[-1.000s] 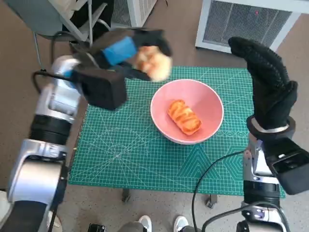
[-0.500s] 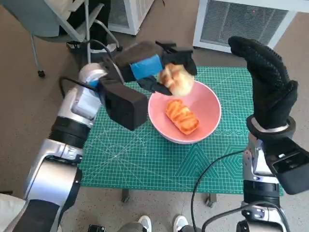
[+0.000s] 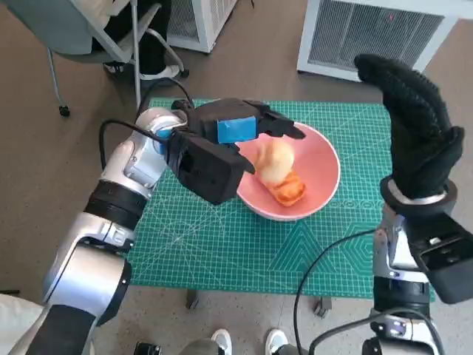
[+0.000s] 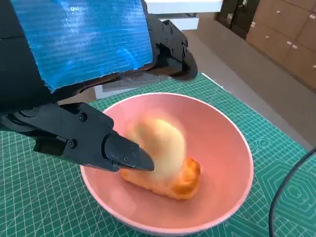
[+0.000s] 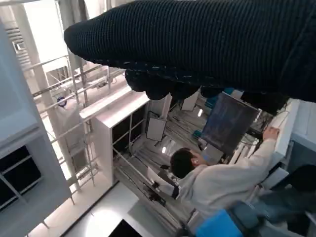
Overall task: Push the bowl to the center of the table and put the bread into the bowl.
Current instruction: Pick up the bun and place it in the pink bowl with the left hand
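Note:
The pink bowl [image 3: 319, 157] stands on the green cutting mat [image 3: 199, 237], a little right of the mat's middle. A golden bread roll [image 3: 290, 191] lies in it, and a paler roll [image 3: 273, 160], blurred, is falling above that one. My left hand [image 3: 238, 130] hovers over the bowl's left rim with its fingers spread and nothing between them. In the left wrist view the pale roll [image 4: 160, 143] is falling into the bowl [image 4: 224, 148] below the fingers, above the golden roll [image 4: 183, 180]. My right hand [image 3: 417, 133] is raised beside the table's right edge, empty, fingers bent.
White slatted units [image 3: 369, 33] stand on the floor behind the table, and a chair [image 3: 81, 29] at the back left. A black cable [image 3: 325, 255] loops over the mat's front right. A person [image 5: 222, 182] shows in the right wrist view.
My left hand carried the pale roll rightward over the bowl and let it go; the roll is now falling into the bowl. The right hand has stayed raised.

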### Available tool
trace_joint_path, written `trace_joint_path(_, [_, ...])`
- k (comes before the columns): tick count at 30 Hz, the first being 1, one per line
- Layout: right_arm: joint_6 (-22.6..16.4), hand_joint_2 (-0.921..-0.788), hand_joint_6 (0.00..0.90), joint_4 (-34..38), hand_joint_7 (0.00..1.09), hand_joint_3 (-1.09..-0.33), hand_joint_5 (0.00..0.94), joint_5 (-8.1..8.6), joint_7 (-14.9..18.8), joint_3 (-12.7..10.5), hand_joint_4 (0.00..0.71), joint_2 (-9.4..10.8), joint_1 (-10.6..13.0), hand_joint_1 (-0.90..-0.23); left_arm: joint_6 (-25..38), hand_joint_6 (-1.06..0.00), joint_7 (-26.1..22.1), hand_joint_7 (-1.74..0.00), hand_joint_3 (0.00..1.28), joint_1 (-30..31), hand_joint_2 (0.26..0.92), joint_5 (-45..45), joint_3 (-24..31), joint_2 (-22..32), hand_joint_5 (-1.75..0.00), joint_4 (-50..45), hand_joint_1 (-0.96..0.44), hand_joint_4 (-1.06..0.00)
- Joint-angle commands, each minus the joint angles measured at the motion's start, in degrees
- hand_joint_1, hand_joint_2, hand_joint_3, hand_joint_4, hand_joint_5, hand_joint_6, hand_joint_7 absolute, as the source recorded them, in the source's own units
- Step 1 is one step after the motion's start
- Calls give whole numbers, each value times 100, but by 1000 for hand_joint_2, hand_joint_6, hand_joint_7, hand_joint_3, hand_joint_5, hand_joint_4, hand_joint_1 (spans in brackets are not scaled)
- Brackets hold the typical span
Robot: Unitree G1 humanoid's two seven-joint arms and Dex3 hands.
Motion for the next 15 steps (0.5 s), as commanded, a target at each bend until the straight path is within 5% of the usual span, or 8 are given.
trace_joint_path(1, [93, -921, 49, -29, 646, -707, 0, -24, -60, -31, 309, -62, 125, -576, -172, -208, 111, -3, 6, 93, 906, -216, 181, 19, 1, -105, -412, -1])
trace_joint_path(11, [213, -921, 48, -190, 645, -706, 0, -127, -217, -19, 309, -64, 67, -583, -537, -224, 416, -10, 33, 381, 920, -1121, 905, -204, 1, -49, -442, 1])
trace_joint_path(15, [295, -921, 47, -279, 645, -705, 1, -149, -274, -21, 310, -75, 38, -586, -677, -278, 739, -38, 119, 566, 921, -1560, 1312, -369, -30, -171, -436, -75])
